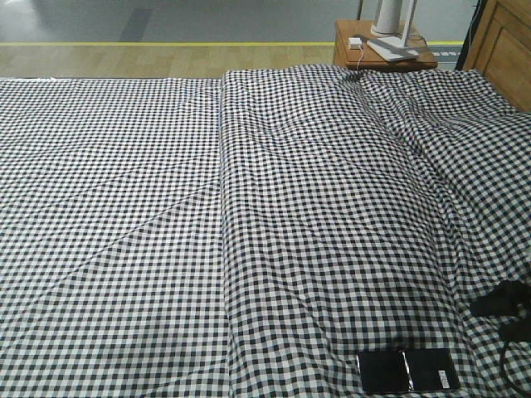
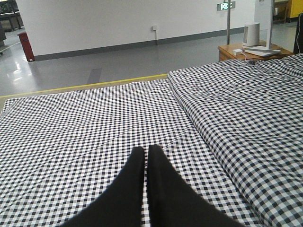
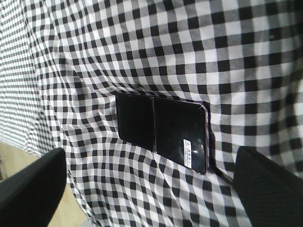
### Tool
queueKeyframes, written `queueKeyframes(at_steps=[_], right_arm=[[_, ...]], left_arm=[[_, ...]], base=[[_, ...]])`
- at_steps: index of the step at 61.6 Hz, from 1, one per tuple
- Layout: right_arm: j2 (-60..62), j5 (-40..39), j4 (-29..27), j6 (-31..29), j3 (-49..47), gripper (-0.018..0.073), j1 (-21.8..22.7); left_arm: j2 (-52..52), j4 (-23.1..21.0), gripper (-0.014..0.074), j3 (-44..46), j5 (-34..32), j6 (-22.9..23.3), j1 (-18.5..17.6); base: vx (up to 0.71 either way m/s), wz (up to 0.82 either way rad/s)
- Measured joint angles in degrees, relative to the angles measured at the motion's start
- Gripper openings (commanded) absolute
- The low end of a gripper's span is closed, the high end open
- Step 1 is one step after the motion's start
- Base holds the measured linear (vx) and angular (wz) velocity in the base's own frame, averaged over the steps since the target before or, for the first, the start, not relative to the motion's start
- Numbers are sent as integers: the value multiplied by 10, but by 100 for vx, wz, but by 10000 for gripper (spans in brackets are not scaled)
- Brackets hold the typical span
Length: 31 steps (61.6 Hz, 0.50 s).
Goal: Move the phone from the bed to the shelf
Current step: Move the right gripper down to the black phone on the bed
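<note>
The thin glossy black rectangular phone [image 1: 407,371] is being left flat at 5 o'clock on the black-and-white gingham bed [image 1: 166,207]. The right jaws are being held released, spread to either side above it, seemingly for a grasp across its length, while the left jaws are being held clenched on nothing.

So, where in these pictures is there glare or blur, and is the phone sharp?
Right wrist view: the phone is sharp, with a faint sheen on its glass; the open right gripper shows as dark, soft shapes at the lower corners. Left wrist view: the shut left gripper is dark and soft-edged, the bed sharp. Front view: even, soft light.
</note>
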State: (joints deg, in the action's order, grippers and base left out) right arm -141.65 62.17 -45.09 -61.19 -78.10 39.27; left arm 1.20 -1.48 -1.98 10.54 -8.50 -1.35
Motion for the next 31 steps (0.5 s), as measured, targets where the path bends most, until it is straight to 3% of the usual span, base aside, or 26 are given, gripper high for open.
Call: queueKeyframes(at_steps=[31], right_arm=[[-100, -2, -78, -81, -3, 633, 0]], left_arm=[[0, 0, 1, 0, 0, 0, 0]], base=[[0, 0]])
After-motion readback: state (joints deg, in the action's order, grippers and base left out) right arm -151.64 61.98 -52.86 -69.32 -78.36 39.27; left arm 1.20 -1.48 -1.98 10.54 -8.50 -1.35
